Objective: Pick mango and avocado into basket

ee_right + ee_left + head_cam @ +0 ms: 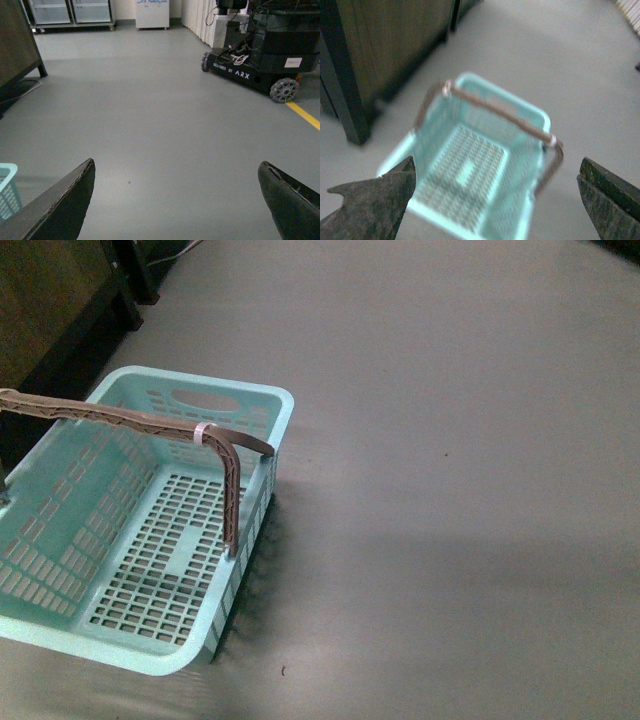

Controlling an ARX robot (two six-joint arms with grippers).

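**Left gripper** (pixel 497 167): released. Its two dark, worn fingers (pixel 375 205) stand wide apart with nothing between them. The left wrist view is blurred. In the gap between the fingers, and below them, lies the basket (pixel 540 117), apart from both. A dark wooden cabinet (pixel 395 45) stands on the floor near one of its long sides.

**Right gripper** (pixel 176 166): likewise released, its jaws spread wide and gripping nothing. It hangs over bare grey floor (pixel 150 100). One turquoise corner of the basket (pixel 7 192) shows just beside one finger (pixel 60 210), without contact.

**Task object.** In the front view the basket (pixel 283 403) sits at about 8 o'clock from the picture's centre, resting flat on the grey floor (pixel 450 490). It is a light turquoise rectangle with slotted walls and a slotted bottom. A hand slot is cut in the end wall at its 12 o'clock side. The brown handle (pixel 130 422) is raised above the rim and runs from the 9 o'clock side across to the 3 o'clock side, where it bends down to the wall. A white tie (pixel 203 432) wraps it at that bend. Dark furniture (pixel 50 310) stands at 11 o'clock, close to the basket's far corner. Neither arm shows in this view.

**Surroundings (right wrist view).** Well apart from the gripper:
- a black wheeled base marked ARX (pixel 260 55)
- a yellow floor line (pixel 302 114) just beside it
- glass-fronted units (pixel 70 11) along the far wall
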